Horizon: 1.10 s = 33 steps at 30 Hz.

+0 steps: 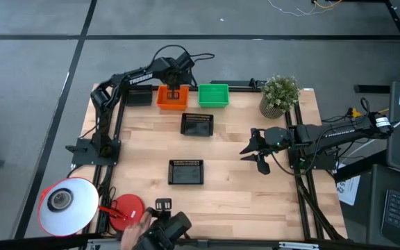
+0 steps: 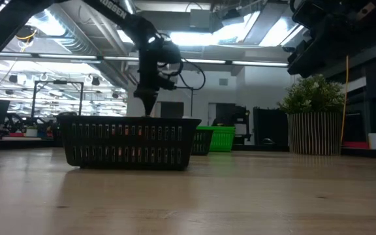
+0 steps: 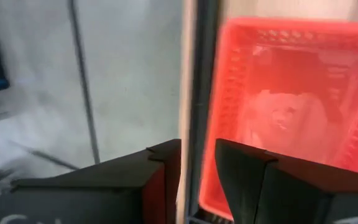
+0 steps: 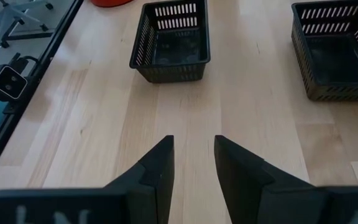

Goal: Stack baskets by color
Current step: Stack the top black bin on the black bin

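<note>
At the table's far edge an orange basket (image 1: 172,98) stands next to a green basket (image 1: 213,95). My left gripper (image 1: 173,90) hangs over the orange basket (image 3: 278,106), pointing steeply down, its fingers a little apart. Two black baskets (image 1: 196,124) (image 1: 186,171) rest on their bottoms mid-table. A third black one (image 1: 139,96) lies partly under the left arm. My right gripper (image 1: 259,151) hovers open at the right, above bare wood, facing the black baskets (image 4: 171,40) (image 4: 337,53). My left gripper comes from above, slanting toward the far edge, with nothing between its fingers (image 3: 166,180). Whether either finger touches the orange basket's far wall I cannot tell. The basket sits flat on the table.
A potted plant (image 1: 279,95) stands at the far right corner. A white round lamp head (image 1: 68,204) and a red disc (image 1: 127,208) sit at the near left. A dark frame rail (image 3: 191,74) runs along the far edge right behind the orange basket.
</note>
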Each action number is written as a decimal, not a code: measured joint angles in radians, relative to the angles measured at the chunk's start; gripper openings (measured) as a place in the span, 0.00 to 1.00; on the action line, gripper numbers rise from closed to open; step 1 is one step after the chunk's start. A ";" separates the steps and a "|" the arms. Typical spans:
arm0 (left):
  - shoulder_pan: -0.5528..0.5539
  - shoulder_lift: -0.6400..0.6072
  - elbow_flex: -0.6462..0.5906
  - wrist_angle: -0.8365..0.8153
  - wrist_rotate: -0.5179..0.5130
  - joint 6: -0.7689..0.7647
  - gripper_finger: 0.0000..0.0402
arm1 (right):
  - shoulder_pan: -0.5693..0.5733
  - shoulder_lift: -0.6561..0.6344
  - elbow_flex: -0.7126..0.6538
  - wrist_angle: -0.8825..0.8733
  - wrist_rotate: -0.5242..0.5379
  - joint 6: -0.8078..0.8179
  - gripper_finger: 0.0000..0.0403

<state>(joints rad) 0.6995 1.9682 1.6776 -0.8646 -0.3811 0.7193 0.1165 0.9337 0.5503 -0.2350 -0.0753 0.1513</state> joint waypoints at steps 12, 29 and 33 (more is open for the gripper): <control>-0.159 -0.004 0.168 -0.217 0.653 -0.333 0.23 | 0.000 0.000 0.000 -0.024 0.002 0.000 0.28; -0.489 -0.002 -0.078 0.054 0.342 -0.345 0.23 | 0.000 0.000 0.000 -0.024 0.002 0.001 0.28; -0.479 -0.002 -0.113 0.083 0.359 -0.350 0.23 | 0.000 0.000 0.000 -0.024 0.003 0.001 0.28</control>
<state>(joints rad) 0.2208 1.9663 1.5641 -0.7816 -0.0226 0.3697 0.1162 0.9337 0.5507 -0.2592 -0.0727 0.1526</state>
